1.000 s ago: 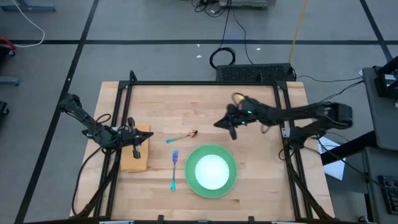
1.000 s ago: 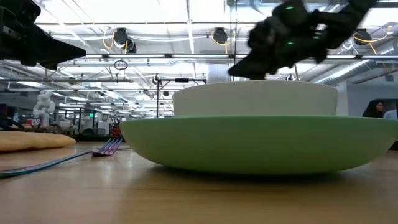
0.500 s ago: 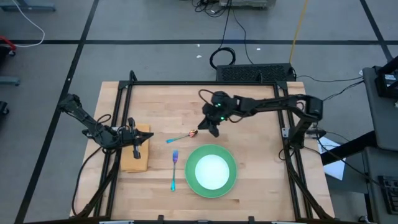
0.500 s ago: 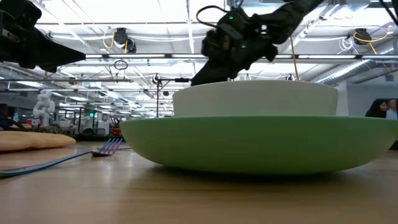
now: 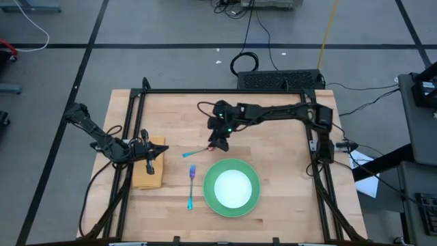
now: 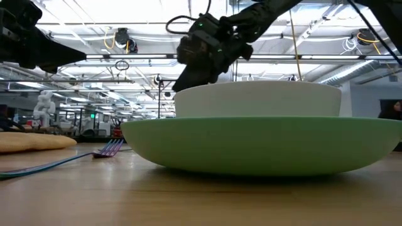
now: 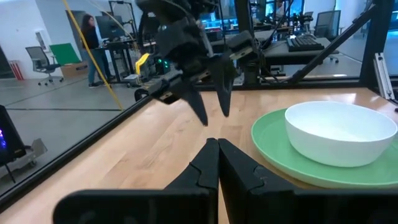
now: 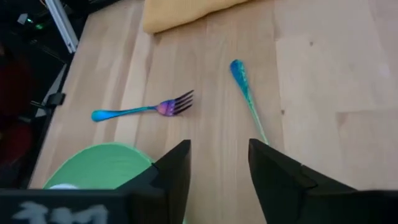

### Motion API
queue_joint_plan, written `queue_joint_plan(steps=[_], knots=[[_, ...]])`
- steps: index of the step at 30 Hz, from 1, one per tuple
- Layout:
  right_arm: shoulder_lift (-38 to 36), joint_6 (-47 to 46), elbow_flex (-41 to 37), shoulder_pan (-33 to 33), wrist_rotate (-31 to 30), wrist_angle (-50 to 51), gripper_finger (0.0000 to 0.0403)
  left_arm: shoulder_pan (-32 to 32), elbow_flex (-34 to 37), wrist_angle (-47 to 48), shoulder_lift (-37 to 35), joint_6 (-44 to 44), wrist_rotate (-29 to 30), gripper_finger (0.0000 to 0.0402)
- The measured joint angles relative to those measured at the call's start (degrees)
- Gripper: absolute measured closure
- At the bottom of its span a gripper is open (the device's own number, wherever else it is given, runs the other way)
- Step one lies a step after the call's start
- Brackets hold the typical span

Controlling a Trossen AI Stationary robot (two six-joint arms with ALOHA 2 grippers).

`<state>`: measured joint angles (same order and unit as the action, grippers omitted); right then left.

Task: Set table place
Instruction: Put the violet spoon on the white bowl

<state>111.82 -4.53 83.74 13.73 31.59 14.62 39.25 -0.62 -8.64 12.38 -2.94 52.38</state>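
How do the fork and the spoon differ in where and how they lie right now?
The fork lies clear of both arms, just left of the green plate, roughly in line with the table's side edges. The spoon lies farther back, slanted, its bowl end hidden under the right gripper, whose jaws are open over it. Both have blue handles and rest flat on the wood.

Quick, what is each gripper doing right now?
Left gripper: shut, empty, over the tan cloth.
Right gripper: open, empty, above the spoon.
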Motion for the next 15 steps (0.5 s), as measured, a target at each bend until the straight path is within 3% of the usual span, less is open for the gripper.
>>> queue_joint_plan(steps=[6, 15], knots=[[4.62, 0.97, 5.52, -1.10, -0.03, 3.26, 0.0243, 0.00, 0.00, -0.07, -0.01, 0.26, -0.13, 0.0392], [4.61, 3.93, 8.85, -2.06, -2.32, 3.72, 0.0246, -0.01, 0.00, -0.15, -0.02, -0.13, -1.13, 0.0392]])
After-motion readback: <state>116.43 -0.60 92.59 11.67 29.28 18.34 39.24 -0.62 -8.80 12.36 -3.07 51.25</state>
